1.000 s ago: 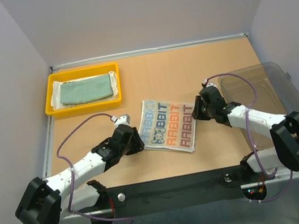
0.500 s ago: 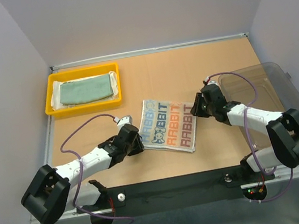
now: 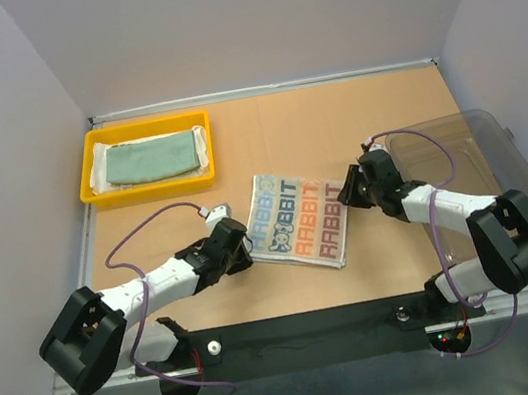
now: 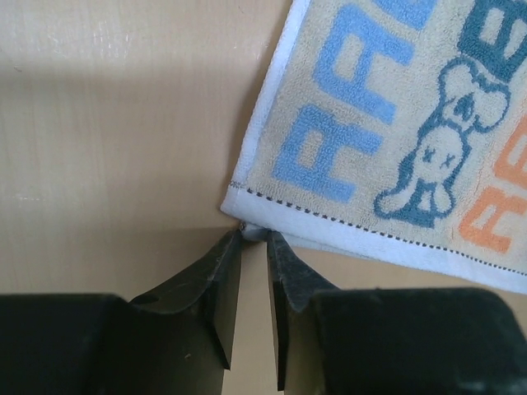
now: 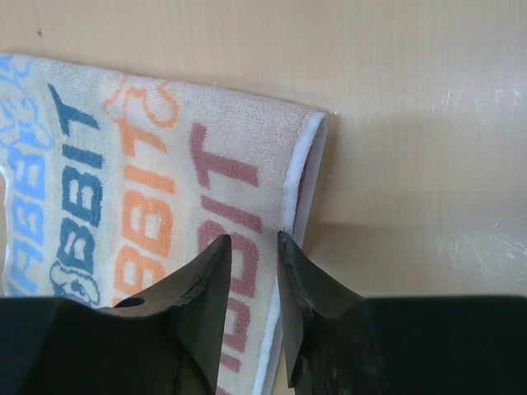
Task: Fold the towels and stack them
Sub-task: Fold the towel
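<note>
Two grippers bracket the printed towel (image 3: 298,220): right gripper (image 5: 253,240) part open, the folded edge between its tips; left gripper (image 4: 254,237) nearly together, corner at its tips, grip uncertain. Likely setting up a paired fold.

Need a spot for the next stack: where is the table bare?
Bare table lies across the far strip between the yellow tray and the clear bin. Crowded: mid-table, where the printed towel has the left gripper and right gripper at its edges.
</note>
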{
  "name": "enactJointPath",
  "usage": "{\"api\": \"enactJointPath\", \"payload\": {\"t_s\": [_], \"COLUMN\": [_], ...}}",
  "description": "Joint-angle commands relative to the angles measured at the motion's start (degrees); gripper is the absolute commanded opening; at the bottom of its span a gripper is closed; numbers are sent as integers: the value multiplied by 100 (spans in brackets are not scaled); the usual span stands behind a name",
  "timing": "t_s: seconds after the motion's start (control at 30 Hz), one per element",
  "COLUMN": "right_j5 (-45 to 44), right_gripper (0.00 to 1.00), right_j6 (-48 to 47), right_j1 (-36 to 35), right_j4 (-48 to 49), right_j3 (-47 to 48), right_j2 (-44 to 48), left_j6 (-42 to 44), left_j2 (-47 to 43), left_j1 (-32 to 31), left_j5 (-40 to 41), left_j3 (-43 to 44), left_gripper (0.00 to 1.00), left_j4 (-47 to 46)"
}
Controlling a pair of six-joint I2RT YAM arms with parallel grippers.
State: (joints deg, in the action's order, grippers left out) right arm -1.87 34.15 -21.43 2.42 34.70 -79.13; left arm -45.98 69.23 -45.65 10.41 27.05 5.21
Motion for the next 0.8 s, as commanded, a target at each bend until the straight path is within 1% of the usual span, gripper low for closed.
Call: {"api": "enactJointPath", "payload": {"t_s": [0.0, 0.1, 0.13, 0.23, 0.33, 0.47, 0.5, 0.6, 0.77], "right_j5": [134, 152, 308, 301, 319, 222, 31, -146, -648], "right_gripper": [34, 34, 34, 34, 34, 34, 34, 35, 35], "right_j6": [4, 4, 4, 39, 65, 170, 240, 346, 329], "right_j1": [104, 113, 122, 139, 192, 271, 288, 306, 385], "right_j4": [426, 505, 523, 611, 690, 673, 673, 664, 629], "right_j3": [-42, -51, -60, -112, -104, -130, -234, -376, -569], "right_j2": [-23, -58, -84, -94, -102, -111, -15, 205, 460], "left_j6": [-69, -96, -96, -113, -122, -175, -184, -201, -219], "left_j2": [204, 284, 380, 590, 758, 890, 908, 1013, 1136], "left_j1": [-23, -23, -23, -32, -41, -32, -32, -32, -32], "left_j5": [66, 84, 84, 57, 48, 66, 66, 83, 101], "left_j3": [29, 64, 81, 160, 292, 371, 415, 485, 565], "left_gripper": [31, 30, 30, 20, 14, 13, 13, 13, 13], "left_j4": [217, 234, 243, 305, 401, 498, 533, 586, 656]}}
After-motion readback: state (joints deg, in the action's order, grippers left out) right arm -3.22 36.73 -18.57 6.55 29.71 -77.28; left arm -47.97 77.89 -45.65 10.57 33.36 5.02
